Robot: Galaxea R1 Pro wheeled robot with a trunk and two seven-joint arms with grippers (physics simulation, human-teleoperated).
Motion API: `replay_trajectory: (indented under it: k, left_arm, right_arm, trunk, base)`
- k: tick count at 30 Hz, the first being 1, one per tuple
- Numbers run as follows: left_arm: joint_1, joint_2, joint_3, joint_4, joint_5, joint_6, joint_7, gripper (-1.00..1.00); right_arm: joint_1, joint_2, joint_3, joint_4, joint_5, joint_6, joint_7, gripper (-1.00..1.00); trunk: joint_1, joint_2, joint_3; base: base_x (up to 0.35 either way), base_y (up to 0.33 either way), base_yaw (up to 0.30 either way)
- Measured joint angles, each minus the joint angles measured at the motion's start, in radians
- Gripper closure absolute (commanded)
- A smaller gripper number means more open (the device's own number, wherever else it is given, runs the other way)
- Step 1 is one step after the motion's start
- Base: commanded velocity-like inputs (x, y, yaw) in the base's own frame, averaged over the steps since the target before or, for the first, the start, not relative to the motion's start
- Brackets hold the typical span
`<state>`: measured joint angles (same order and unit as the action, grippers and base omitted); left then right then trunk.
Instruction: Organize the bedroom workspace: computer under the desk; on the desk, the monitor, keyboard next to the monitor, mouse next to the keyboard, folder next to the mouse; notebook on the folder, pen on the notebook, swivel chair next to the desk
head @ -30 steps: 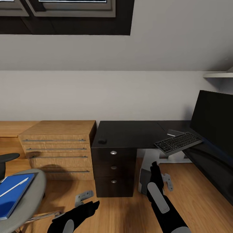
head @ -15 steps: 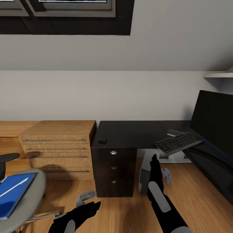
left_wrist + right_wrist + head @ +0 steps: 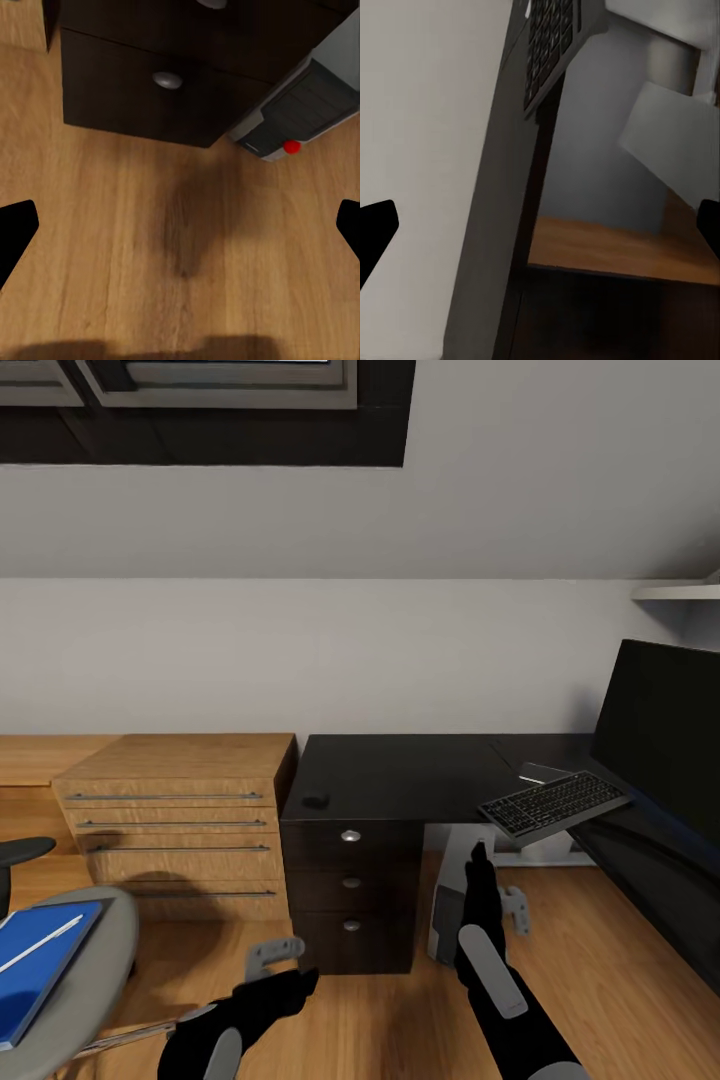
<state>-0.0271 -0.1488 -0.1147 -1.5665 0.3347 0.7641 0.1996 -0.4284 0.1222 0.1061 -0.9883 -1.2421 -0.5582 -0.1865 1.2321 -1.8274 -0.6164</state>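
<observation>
1. The desk (image 3: 400, 770) stands ahead of both grippers, its drawers straight in front.
2. The chair (image 3: 85, 980) sits off to the outer side of the left gripper (image 3: 275, 952), the nearer arm.
3. The folder (image 3: 35, 970) lies flat on that seat, long axis running away from the gripper.
4. The keyboard (image 3: 553, 807) overhangs the desk edge, above and beyond the right gripper (image 3: 478, 856).
5. Both grippers are spread wide, holding nothing.
</observation>
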Motion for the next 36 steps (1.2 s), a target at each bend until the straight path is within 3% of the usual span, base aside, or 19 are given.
replay_trajectory:
  k: [4, 10, 13, 36]
  left_arm:
    - [0.0, 0.017, 0.021, -0.012, -0.002, 0.003, 0.0, -1.0]
    - [0.0, 0.05, 0.019, -0.014, -0.001, 0.005, 0.0, -1.0]
    - [0.0, 0.056, 0.019, -0.014, 0.0, 0.005, 0.0, -1.0]
    - [0.0, 0.058, 0.02, -0.014, -0.001, 0.005, 0.001, -1.0]
  right_arm:
    - [0.001, -0.015, 0.003, 0.018, 0.008, 0.0, 0.004, -1.0]
    - [0.001, -0.049, 0.008, 0.052, 0.037, 0.002, 0.007, -1.0]
    - [0.001, -0.064, 0.008, 0.056, 0.054, 0.001, 0.008, -1.0]
    - [0.019, -0.071, 0.008, 0.058, 0.176, 0.005, 0.009, -1.0]
  trunk:
    - [0.0, 0.0, 0.0]
    - [0.0, 0.0, 0.0]
    - [0.0, 0.0, 0.0]
    - [0.0, 0.0, 0.0]
  base:
    - [0.0, 0.0, 0.0]
    - [0.0, 0.0, 0.0]
    - [0.0, 0.0, 0.0]
    - [0.0, 0.0, 0.0]
